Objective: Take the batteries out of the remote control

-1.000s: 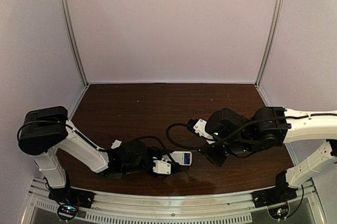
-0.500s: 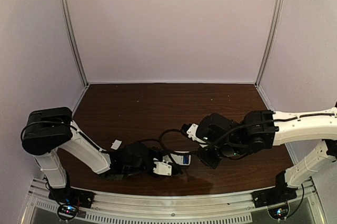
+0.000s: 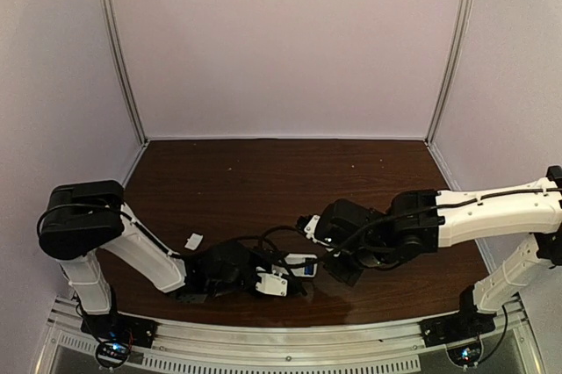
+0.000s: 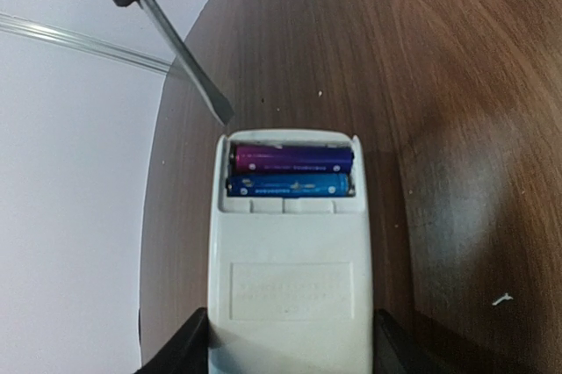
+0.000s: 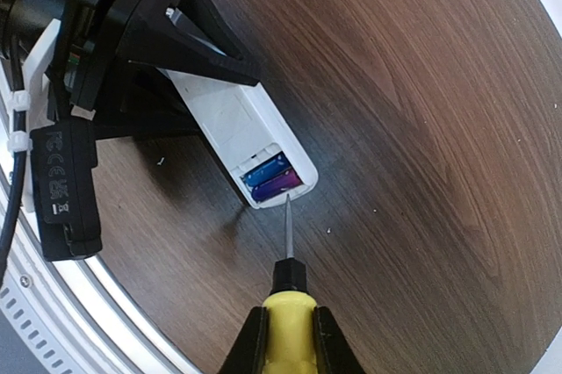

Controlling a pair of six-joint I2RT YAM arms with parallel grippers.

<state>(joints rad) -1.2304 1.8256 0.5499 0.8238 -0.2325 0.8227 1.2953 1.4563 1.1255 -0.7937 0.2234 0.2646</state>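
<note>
While the left gripper (image 4: 290, 352) pinches the remote (image 4: 290, 260) by its long sides, the remote sticks out ahead of the fingers, low over the table (image 3: 263, 181) near the middle of its near edge. Its back is open at the end farthest from the grip, where two batteries (image 4: 290, 184), one purple and one blue, lie side by side across it. The right gripper (image 5: 288, 343) is clamped on a screwdriver (image 5: 286, 297), whose tip hangs just beside that open end.
</note>
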